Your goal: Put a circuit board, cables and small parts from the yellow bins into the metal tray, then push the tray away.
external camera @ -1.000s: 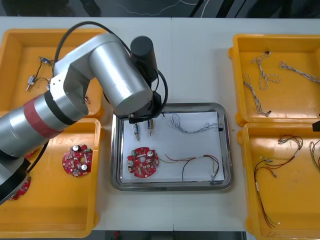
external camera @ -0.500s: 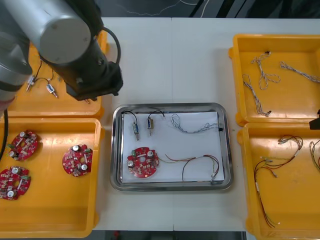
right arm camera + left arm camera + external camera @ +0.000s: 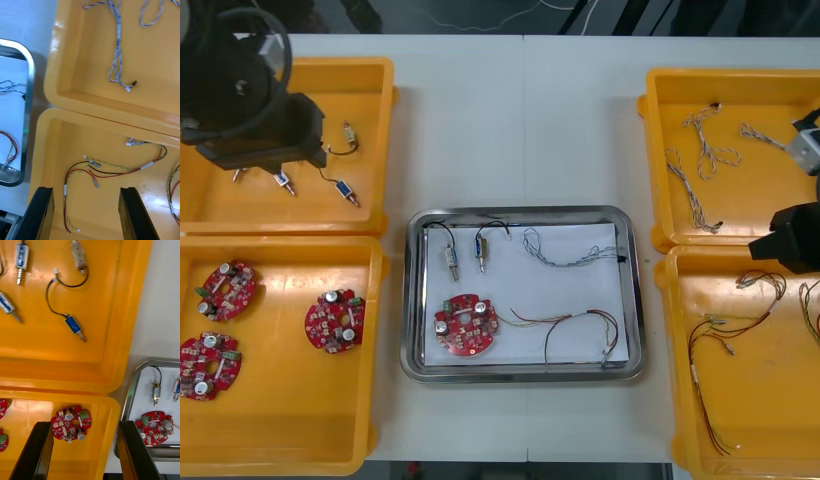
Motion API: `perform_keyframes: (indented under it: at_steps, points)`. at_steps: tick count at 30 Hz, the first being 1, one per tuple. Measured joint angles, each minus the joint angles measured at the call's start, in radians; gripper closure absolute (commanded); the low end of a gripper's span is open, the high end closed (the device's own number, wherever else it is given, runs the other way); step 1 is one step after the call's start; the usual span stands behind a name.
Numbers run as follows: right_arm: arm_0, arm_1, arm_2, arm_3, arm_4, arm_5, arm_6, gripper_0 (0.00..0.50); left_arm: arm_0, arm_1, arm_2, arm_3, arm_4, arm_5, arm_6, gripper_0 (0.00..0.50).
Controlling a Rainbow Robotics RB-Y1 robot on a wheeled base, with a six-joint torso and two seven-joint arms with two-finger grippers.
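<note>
The metal tray [image 3: 632, 300] lies mid-table, white inside. It holds a red circuit board [image 3: 466, 323], two small metal parts [image 3: 450, 258], a blue and white cable [image 3: 565, 250] and a red and yellow cable [image 3: 580, 325]. My left gripper [image 3: 252, 135] hovers above the far left yellow bin [image 3: 370, 80]; its fingers [image 3: 43, 450] stand apart and open, holding nothing. In the left wrist view the tray's corner [image 3: 129, 401] and its board [image 3: 155, 422] lie to the right of the bins. My right gripper [image 3: 790, 240] hangs over the seam of the two right bins, open and empty [image 3: 88, 215].
The far left bin holds small metal parts [image 3: 340, 190]. Three red boards [image 3: 334, 320] lie in the near left bin [image 3: 280, 420]. Blue and white cables [image 3: 700, 160] fill the far right bin; red and yellow cables [image 3: 725, 340] lie in the near right bin [image 3: 770, 420].
The left arm has drawn back from the tray to the far left bin, leaving two small metal parts in the tray. The right gripper has come in from the right edge.
</note>
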Motion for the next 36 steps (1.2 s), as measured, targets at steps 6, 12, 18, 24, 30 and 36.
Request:
perform_keyframes:
  at_steps: [6,12,18,24,30,36]
  points:
    - [-0.059,-0.001,0.119,-0.053,-0.008,0.000,0.000,0.000,0.090,0.031,0.091,-0.008,0.000,0.000,-0.012,0.000]
    - [-0.127,-0.004,0.268,-0.092,-0.009,0.000,0.000,0.000,0.184,0.048,0.174,-0.042,0.002,0.000,-0.144,0.000]
    - [-0.188,-0.006,0.431,-0.115,0.012,0.000,0.000,0.000,0.305,0.058,0.279,-0.100,0.011,0.001,-0.247,0.000]
    - [-0.267,-0.005,0.604,-0.135,0.024,-0.027,0.000,0.000,0.429,0.065,0.365,-0.170,0.029,0.001,-0.247,0.000]
    - [-0.340,0.041,0.746,-0.135,0.053,-0.037,0.000,0.000,0.527,0.065,0.420,-0.215,0.037,0.001,-0.247,0.000]
    - [-0.397,0.113,0.886,-0.122,0.120,-0.057,0.000,0.000,0.592,0.065,0.439,-0.255,0.038,0.001,-0.247,0.000]
